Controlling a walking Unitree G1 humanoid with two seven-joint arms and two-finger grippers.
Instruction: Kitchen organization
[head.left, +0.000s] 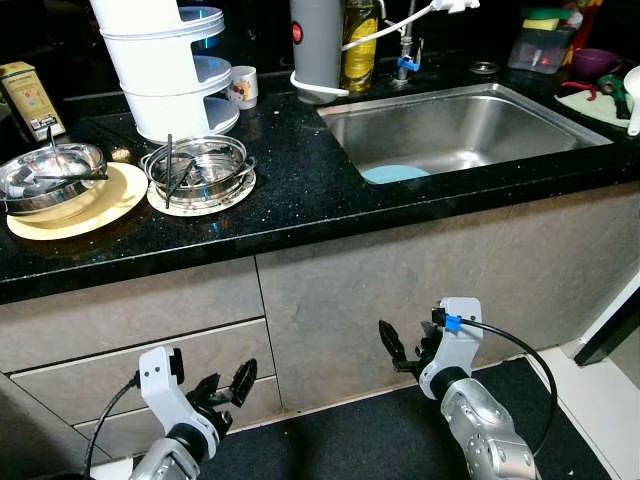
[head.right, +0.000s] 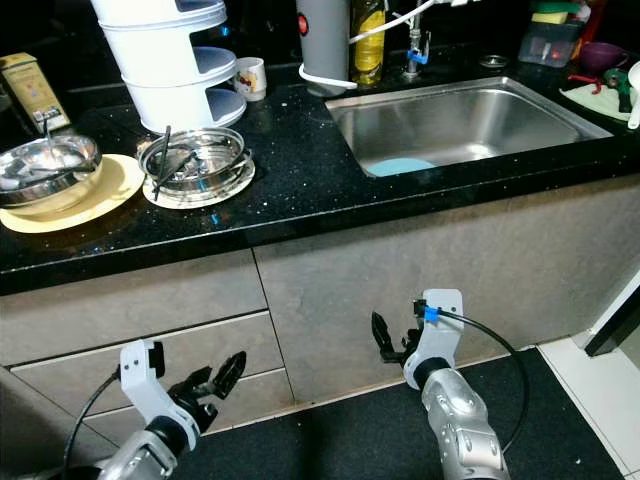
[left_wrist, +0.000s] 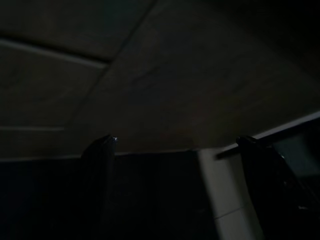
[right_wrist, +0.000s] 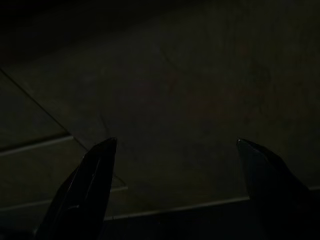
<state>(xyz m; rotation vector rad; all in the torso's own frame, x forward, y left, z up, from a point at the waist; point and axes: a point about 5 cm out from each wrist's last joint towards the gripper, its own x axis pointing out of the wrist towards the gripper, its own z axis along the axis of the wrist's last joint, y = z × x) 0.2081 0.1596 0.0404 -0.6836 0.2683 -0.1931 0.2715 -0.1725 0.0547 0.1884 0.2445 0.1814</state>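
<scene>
Open black counter (head.left: 300, 190) between the steel strainer bowl (head.left: 198, 170) at nine o'clock and the sink (head.left: 460, 130) at three — passable. Blocked at twelve by the white tiered rack (head.left: 165, 70) and grey canister (head.left: 316, 45). Below, grey cabinet fronts (head.left: 400, 270) close ahead of both spread grippers — left (head.left: 222, 388), right (head.left: 400, 350).

No legible text, brand or number anywhere; print on the yellow box (head.left: 30, 97) and mug (head.left: 241, 86) too blurred.

Grey cabinet fronts (head.left: 400, 290) stand below the black countertop (head.left: 300, 190). A dark floor mat (head.left: 370, 440) lies before them, white tiles (head.left: 600, 400) beside it.
</scene>
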